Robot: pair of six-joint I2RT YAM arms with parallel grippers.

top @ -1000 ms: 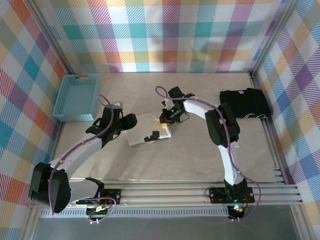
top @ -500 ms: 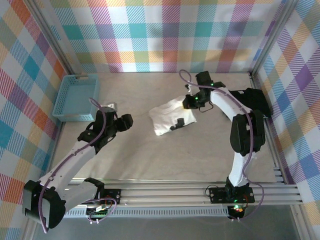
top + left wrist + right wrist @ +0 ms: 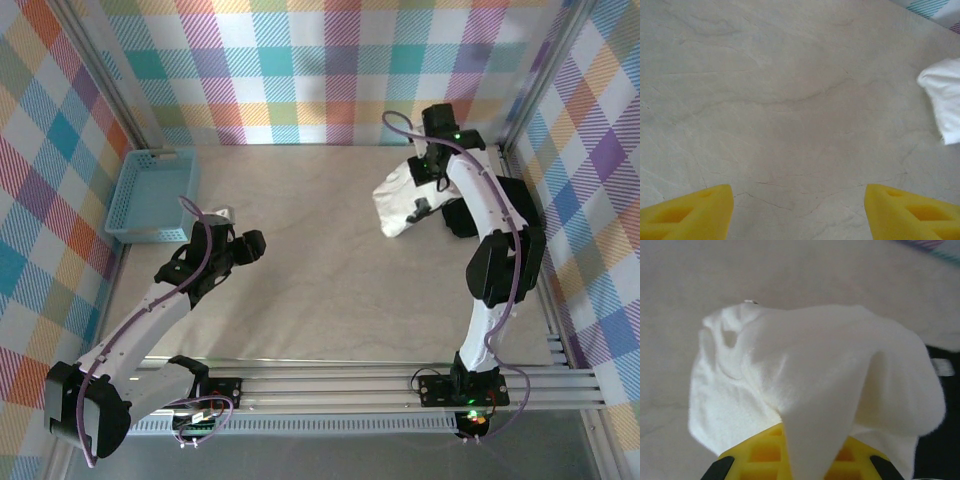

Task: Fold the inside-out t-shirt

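The inside-out t-shirt (image 3: 398,205) sits in the upper right of the overhead frame as a bunched white bundle. Its long axis slants from the upper right down to the lower left. The right hand (image 3: 420,207) is clenched on its upper part, and in the right wrist view the cloth drapes over the yellow fingers (image 3: 757,452) and hides their tips. Whether the lower end touches the surface (image 3: 330,300) or hangs just clear cannot be told. The bundle's right side lies just beside the black folded garment (image 3: 505,200). The left hand (image 3: 250,243) is released, with its jaws spread wide over bare surface at centre left. It is well apart from the shirt, which shows at the right edge of its own camera (image 3: 945,100), so the right arm is far the nearer. Any spreading or folding will likely need the cloth back toward the middle, or a long reach up and right by the left arm. A second ago the shirt lay at mid-frame between both hands, gripped by the right one. It has since travelled steadily up and right while the left hand barely moved.
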